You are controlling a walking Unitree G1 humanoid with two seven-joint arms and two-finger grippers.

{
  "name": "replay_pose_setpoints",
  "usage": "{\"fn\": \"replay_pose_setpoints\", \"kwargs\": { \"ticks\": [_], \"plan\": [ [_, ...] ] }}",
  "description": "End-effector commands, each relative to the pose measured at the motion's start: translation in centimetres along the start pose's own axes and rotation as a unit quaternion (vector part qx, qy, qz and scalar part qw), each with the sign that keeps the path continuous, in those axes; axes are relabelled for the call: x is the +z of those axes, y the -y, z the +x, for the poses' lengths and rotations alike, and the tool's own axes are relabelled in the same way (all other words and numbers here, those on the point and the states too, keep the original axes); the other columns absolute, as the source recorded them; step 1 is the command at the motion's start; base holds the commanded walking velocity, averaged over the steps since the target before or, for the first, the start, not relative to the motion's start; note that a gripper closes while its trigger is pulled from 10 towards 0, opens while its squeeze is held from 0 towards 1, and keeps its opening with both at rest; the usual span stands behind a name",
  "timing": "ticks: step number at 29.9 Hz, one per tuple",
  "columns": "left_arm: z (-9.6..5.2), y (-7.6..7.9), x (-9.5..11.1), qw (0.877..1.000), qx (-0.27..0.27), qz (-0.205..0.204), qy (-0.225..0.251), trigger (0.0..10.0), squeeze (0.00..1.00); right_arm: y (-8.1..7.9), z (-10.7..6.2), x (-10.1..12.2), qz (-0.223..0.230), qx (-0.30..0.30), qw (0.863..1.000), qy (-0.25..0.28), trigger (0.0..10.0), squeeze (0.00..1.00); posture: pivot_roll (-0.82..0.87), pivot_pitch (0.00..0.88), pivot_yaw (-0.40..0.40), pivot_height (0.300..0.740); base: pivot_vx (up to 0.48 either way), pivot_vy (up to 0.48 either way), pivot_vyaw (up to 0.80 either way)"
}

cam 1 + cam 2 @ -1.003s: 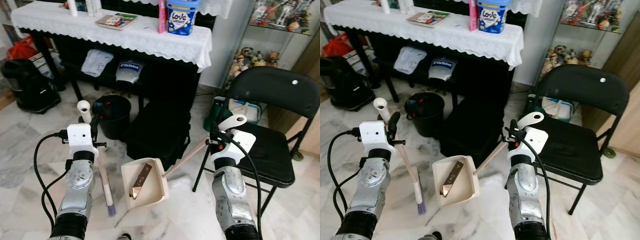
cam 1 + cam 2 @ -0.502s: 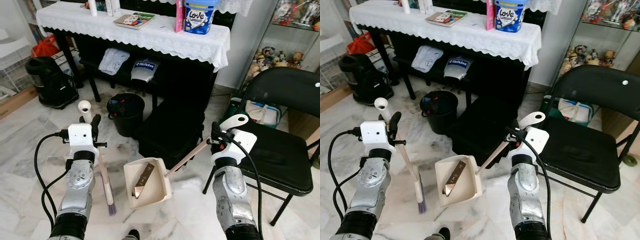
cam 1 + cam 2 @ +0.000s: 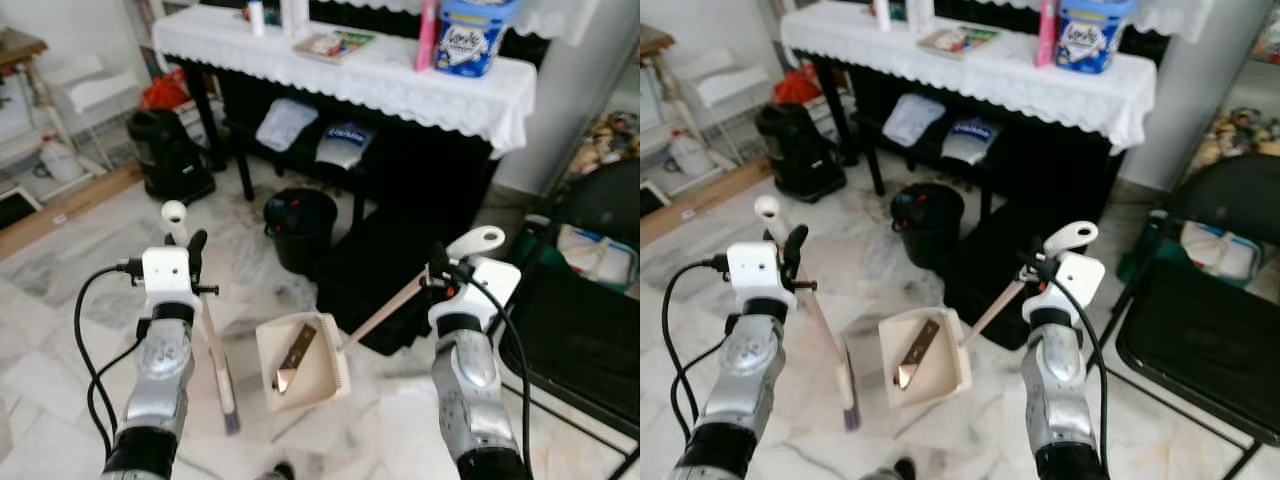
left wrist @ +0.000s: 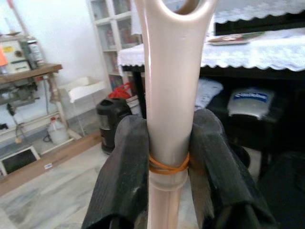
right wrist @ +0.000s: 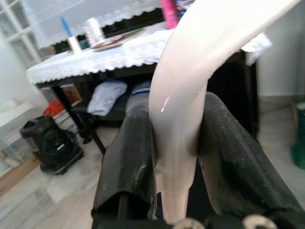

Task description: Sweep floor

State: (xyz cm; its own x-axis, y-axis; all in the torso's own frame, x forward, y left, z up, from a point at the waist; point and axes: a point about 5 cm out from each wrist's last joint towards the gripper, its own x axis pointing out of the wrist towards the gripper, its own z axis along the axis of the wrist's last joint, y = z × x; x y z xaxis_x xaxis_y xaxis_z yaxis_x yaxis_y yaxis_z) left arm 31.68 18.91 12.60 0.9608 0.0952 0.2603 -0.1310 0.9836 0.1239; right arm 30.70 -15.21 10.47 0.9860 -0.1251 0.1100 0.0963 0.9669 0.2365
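Observation:
My left gripper (image 3: 189, 247) is shut on the beige handle of a small broom (image 3: 214, 347), whose bristles hang just above the marble floor. The left wrist view has both black fingers (image 4: 125, 181) clamped on the broom handle (image 4: 169, 95) near a rubber band. A cream dustpan (image 3: 322, 378) hangs low between my arms with a brown and gold scrap (image 3: 296, 354) in it. My right gripper (image 3: 437, 270) is shut on its long handle (image 3: 385, 315); the right wrist view has that handle (image 5: 188, 90) pinched between the fingers (image 5: 131, 157).
A black bin (image 3: 300, 225) and a black bag (image 3: 385, 265) stand ahead under a table with a white lace cloth (image 3: 400, 85). A black folding chair (image 3: 590, 330) is at the right. A black vacuum (image 3: 168, 155) and a wooden strip lie at the left. Bare marble floor is ahead left.
The camera has turned left, so the chair has slid to the right edge and more floor shows at the left. Both grippers hold the broom and dustpan as before.

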Motion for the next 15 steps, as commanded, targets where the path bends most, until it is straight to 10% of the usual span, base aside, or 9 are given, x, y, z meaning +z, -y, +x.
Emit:
{"fn": "replay_pose_setpoints", "kwargs": {
  "ticks": [1,15],
  "plan": [
    [0.18,-0.59,0.5,1.0,0.005,0.002,0.015,10.0,0.0,-0.93,0.31,0.82,0.01,0.013,1.0,0.021,10.0,0.0,-0.09,0.016,0.014,0.74,0.0,0.0,0.8],
    [0.34,-0.68,0.65,1.0,0.003,0.007,0.017,10.0,0.0,-1.03,0.36,0.84,0.014,0.012,1.0,0.021,10.0,0.0,-0.06,0.032,0.01,0.74,0.0,0.0,0.8]
  ]
}}
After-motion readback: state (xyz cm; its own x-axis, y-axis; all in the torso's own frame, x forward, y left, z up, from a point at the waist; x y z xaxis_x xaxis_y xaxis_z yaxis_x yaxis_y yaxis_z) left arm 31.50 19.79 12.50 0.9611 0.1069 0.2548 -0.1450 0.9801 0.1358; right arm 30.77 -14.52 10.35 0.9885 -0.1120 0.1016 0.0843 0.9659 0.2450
